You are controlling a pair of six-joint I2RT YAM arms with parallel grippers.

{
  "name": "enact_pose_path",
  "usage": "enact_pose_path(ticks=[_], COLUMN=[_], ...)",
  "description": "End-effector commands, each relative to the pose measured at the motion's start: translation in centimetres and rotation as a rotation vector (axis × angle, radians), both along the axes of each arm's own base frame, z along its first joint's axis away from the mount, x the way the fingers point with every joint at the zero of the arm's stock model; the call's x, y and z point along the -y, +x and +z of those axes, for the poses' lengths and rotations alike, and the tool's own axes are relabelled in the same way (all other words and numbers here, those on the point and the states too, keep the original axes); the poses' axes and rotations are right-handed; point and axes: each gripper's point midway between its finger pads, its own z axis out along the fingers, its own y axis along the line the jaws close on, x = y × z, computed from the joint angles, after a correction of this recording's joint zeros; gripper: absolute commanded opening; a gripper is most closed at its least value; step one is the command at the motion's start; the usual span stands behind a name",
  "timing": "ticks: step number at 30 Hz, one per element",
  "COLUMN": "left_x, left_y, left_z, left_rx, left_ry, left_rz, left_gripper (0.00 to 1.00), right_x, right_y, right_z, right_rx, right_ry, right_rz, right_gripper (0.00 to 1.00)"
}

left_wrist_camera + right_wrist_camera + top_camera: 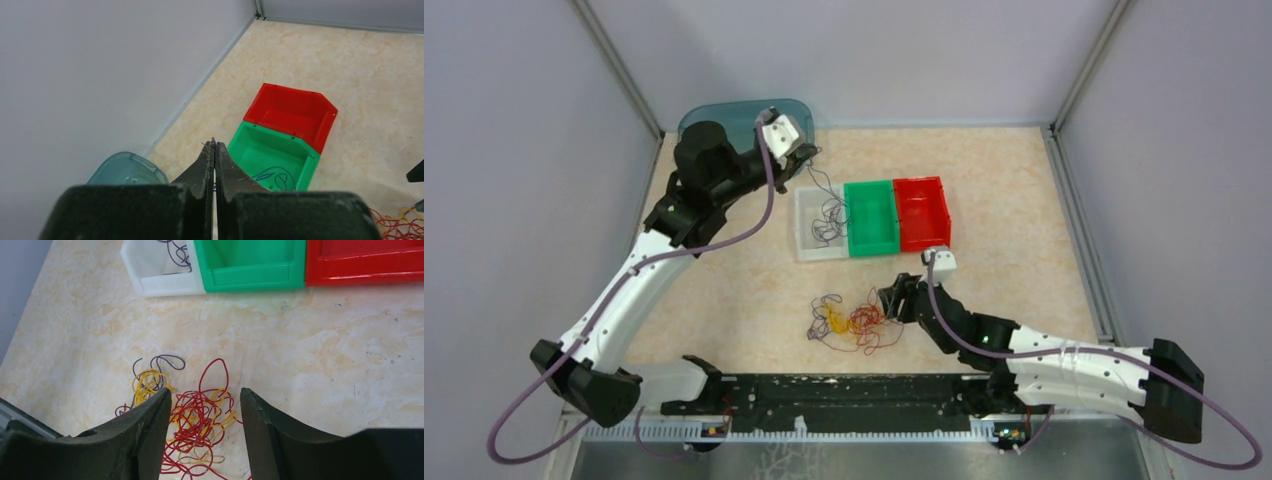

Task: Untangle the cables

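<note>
And the left hand (214,148) is pinched shut on a purple cable (826,212) whose tail hangs into the white bin (805,248). The right hand (205,392) gapes wide and empty over the red-and-yellow tangle (197,420), on the robot's side of that bin. Smart play: lower slowly, settle the coil inside, then release.

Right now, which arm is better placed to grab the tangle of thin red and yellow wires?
Right. The right gripper is open over the red and yellow wire tangle; the left gripper is far back, shut on a thin dark purple wire hanging into the white bin.
</note>
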Motion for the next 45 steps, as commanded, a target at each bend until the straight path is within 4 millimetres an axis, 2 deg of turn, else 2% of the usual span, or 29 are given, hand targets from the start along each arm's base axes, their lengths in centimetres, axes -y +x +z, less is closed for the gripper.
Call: enact_pose_path(ticks=[1,5,10,13,16,19,22,28,33,39,45], left_x=[-0.1,0.0,0.4,0.4,-0.3,-1.1,-1.8,-3.5,-3.6,-2.1,-1.3], left_y=[2.7,4.4,5.4,5.9,6.8,7.7,7.8,7.9,7.5,7.2,7.9], left_z=[-2.1,-4.6,-5.7,-5.6,-4.9,-5.3,-5.9,-4.6,-4.5,-7.0,-10.2], left_rx=[0.054,0.044,0.030,0.049,0.087,0.092,0.085,0.102,0.090,-0.012,-0.103], left_ry=[0.065,0.123,0.138,0.146,0.151,0.177,0.193,0.161,0.152,0.137,0.165], left_rz=[0.054,0.079,0.088,0.097,0.148,0.200,0.225,0.268,0.255,0.184,0.163], left_gripper=[0.00,0.00,0.00,0.00,0.00,0.00,0.00,0.00,0.00,0.00,0.00], right_x=[0.2,0.9,1.5,1.5,1.3,1.1,1.1,1.0,0.8,0.9,1.4], right_y=[0.9,0.9,1.0,1.0,1.1,1.1,1.2,1.2,1.1,1.1,1.1], right_z=[3.7,4.3,4.2,3.8,3.6,3.5,3.5,3.3,3.2,3.4,3.6], right_rx=[0.056,0.070,0.078,0.075,0.070,0.069,0.071,0.067,0.061,0.060,0.067], right_ry=[0.086,0.091,0.084,0.082,0.074,0.068,0.066,0.060,0.063,0.070,0.074], right_rz=[-0.051,-0.071,-0.086,-0.087,-0.085,-0.082,-0.082,-0.078,-0.074,-0.077,-0.093], right_gripper=[0.54,0.54,0.54,0.54,0.54,0.54,0.54,0.54,0.54,0.54,0.54])
